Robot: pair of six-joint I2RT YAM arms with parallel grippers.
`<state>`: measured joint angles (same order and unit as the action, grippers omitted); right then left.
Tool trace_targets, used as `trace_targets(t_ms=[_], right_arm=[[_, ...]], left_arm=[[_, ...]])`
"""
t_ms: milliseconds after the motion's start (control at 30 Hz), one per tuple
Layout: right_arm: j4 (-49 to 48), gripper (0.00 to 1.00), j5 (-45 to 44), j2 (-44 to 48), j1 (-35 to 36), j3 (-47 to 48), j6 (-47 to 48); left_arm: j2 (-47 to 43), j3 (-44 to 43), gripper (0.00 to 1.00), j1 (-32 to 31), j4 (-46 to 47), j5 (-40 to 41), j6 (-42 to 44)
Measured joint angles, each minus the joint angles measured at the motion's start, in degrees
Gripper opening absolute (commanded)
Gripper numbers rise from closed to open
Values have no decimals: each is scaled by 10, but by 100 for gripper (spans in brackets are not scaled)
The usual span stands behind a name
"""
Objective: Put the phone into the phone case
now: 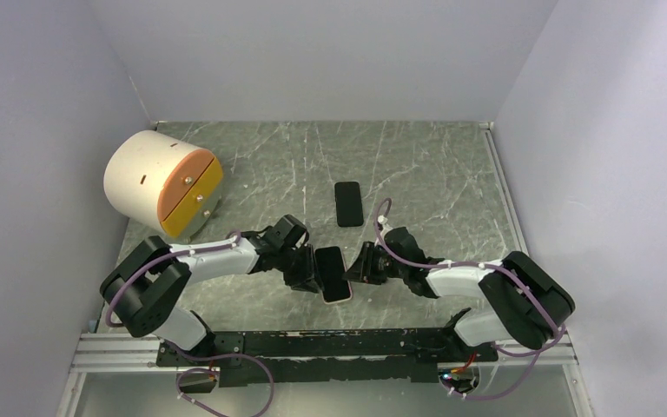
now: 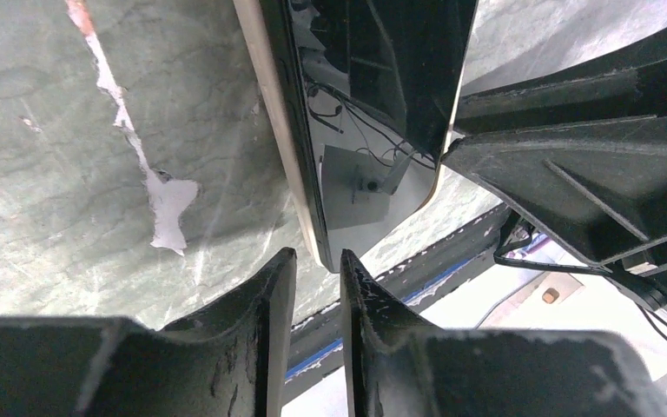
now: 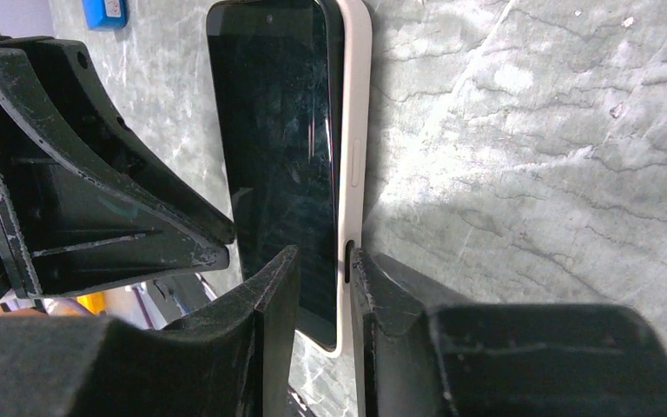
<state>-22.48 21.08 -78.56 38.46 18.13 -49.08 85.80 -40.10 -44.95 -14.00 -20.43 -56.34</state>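
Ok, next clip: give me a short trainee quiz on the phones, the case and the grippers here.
1. How many black phones show from above?
2. True or false: the right gripper pinches the held phone and its case together.
3. The white drum sits: A far left, B far right, C near right.
Key: 1 two, the held phone and the spare phone on the table. 2 false. 3 A.
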Motion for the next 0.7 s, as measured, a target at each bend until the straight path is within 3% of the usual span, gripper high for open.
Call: trace_targets(t_ms=[300, 700], right_arm=[[30, 30, -9, 49, 0, -2, 2], [42, 31, -17, 59, 1, -6, 5]], left_arm=[[-7, -7, 18, -3, 24, -18, -4], [37, -7, 15, -19, 68, -28, -6]])
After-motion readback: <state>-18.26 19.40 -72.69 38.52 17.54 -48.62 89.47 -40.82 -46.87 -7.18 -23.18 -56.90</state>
